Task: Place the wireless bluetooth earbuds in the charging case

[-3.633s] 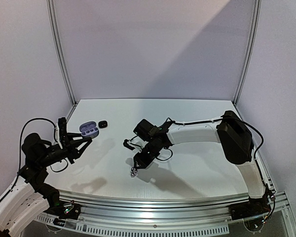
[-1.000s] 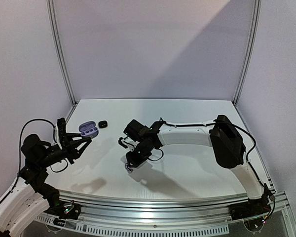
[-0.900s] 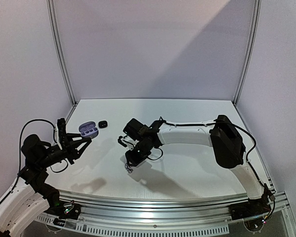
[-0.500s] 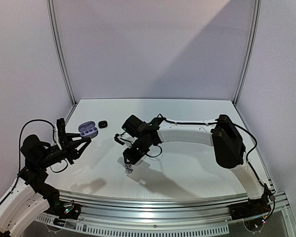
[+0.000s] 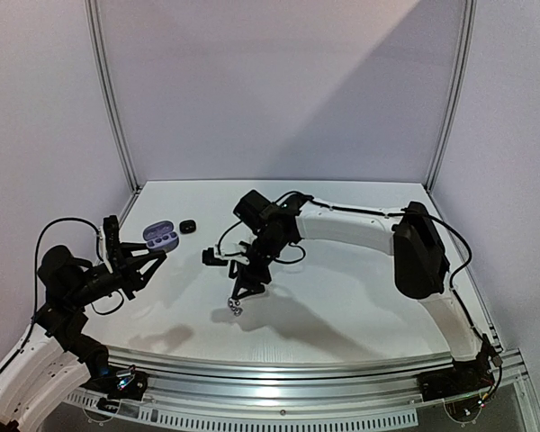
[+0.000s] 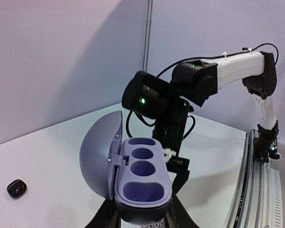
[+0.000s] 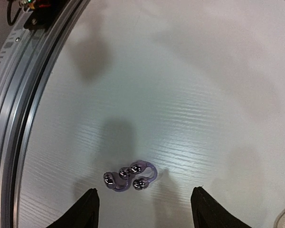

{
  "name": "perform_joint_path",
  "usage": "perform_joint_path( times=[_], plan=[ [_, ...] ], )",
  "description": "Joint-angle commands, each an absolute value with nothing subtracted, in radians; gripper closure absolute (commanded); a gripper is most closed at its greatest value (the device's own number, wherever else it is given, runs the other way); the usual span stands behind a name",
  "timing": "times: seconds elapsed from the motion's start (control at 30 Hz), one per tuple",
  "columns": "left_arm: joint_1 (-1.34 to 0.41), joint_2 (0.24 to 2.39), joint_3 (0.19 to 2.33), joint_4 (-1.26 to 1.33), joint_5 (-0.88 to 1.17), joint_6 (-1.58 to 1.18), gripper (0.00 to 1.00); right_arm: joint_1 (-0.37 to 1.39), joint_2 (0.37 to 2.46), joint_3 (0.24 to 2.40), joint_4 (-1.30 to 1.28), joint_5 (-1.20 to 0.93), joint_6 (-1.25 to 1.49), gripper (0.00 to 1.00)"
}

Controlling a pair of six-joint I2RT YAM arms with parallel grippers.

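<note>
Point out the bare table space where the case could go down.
Widest bare patch: right half of the table, between the right arm and the front rail. The back strip along the wall is free too. Crowded left-centre: charging case, black piece, earbuds, right gripper.

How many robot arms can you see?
2. The left arm is at the table's left edge, holding an open purple case; the right arm reaches over the table's middle. None seems hidden.
</note>
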State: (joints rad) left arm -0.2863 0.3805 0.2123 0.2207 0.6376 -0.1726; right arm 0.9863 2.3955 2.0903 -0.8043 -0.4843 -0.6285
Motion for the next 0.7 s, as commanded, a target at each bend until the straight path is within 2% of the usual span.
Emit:
perform_joint_path(
  times=[0.0,0.13,0.27,0.67],
  plan=[
    [-0.273,0.378,0.196,0.231,0.628,-0.171,1.0,0.945,2.448,2.227,-0.92,-0.588,-0.837,0.37],
    [-0.275,0.392,0.194,0.235,0.626,-0.171,1.0,0.949,2.463,2.215,-0.88,-0.555,-0.855,0.39],
    [-0.274,0.4,0.193,0.237,0.624,-0.17,1.0,0.959,2.478,2.211,-0.831,-0.502,-0.839,0.46],
    [-0.274,0.408,0.192,0.237,0.62,-0.168,1.0,0.96,2.538,2.201,-0.807,-0.525,-0.856,0.45]
  ],
)
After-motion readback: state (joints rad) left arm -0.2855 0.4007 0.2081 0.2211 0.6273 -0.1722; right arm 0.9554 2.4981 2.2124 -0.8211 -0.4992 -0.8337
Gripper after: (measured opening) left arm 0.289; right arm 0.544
